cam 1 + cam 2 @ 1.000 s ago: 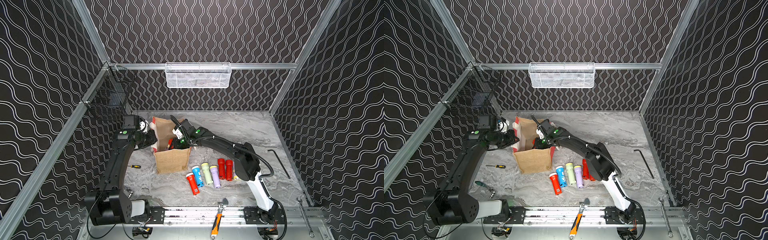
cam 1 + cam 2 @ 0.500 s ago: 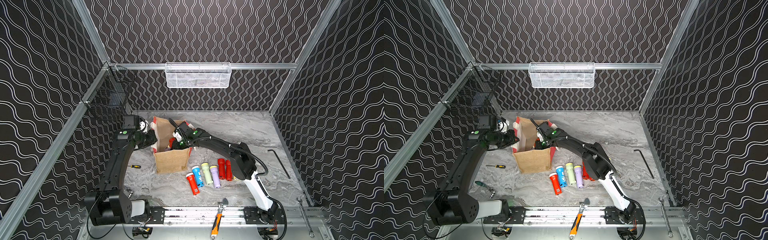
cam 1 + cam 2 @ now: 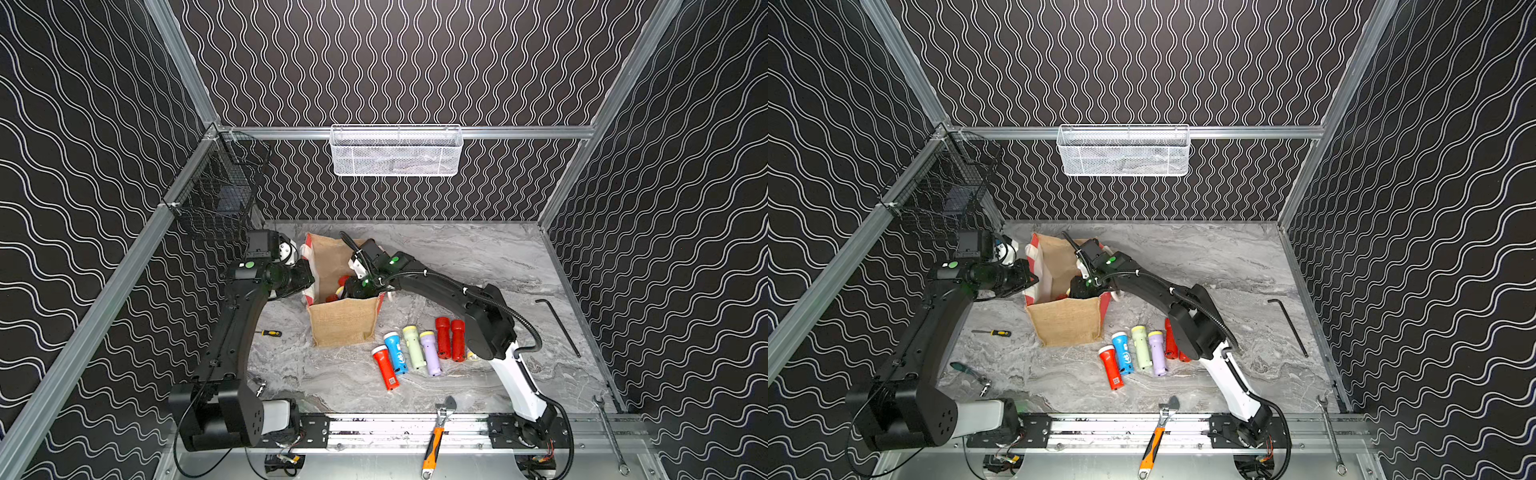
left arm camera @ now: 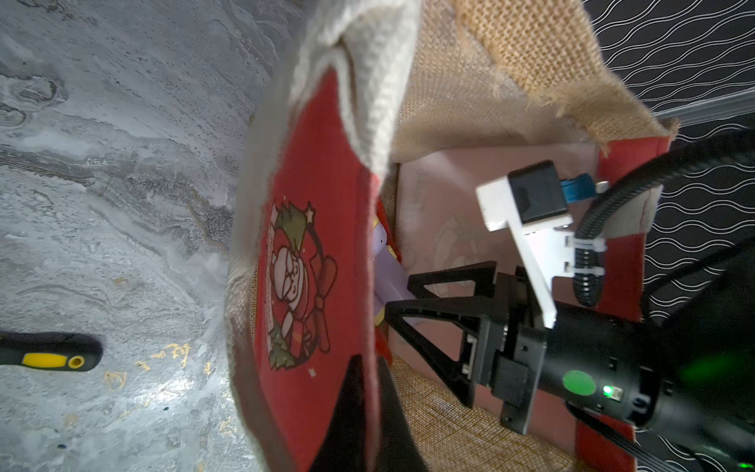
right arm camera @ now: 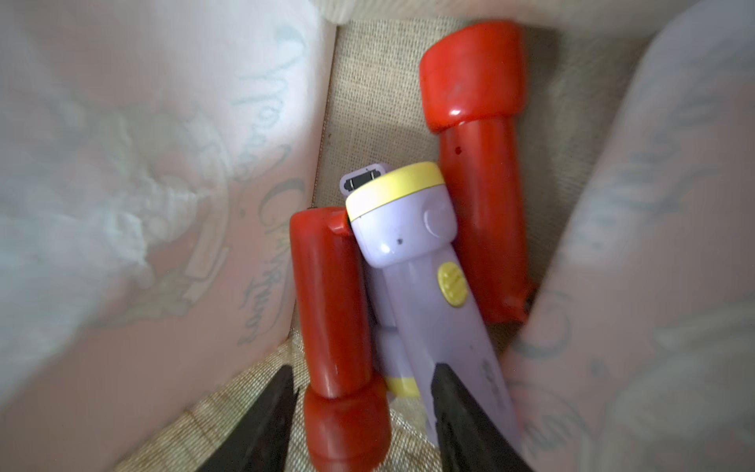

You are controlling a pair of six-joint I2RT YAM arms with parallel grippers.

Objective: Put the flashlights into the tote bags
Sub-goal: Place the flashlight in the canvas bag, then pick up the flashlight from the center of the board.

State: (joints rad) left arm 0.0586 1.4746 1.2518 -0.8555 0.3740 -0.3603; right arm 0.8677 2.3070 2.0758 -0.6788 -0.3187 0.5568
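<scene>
lilac flashlight (image 5: 412, 261) lies on red flashlights (image 5: 478, 204) inside the tote bag (image 5: 367, 102), centre of the right wrist frame; right gripper (image 5: 363, 367) released, left gripper (image 4: 367, 361) clenched on the bag wall, so i'd lift the right straight up clear of the lining while the left holds the mouth open.

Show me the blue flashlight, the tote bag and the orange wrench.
blue flashlight (image 3: 395, 353): in a top view, on the middle of its body.
tote bag (image 3: 344, 324): in a top view, on its near burlap side.
wrench (image 3: 432, 449): in a top view, on its orange handle.
</scene>
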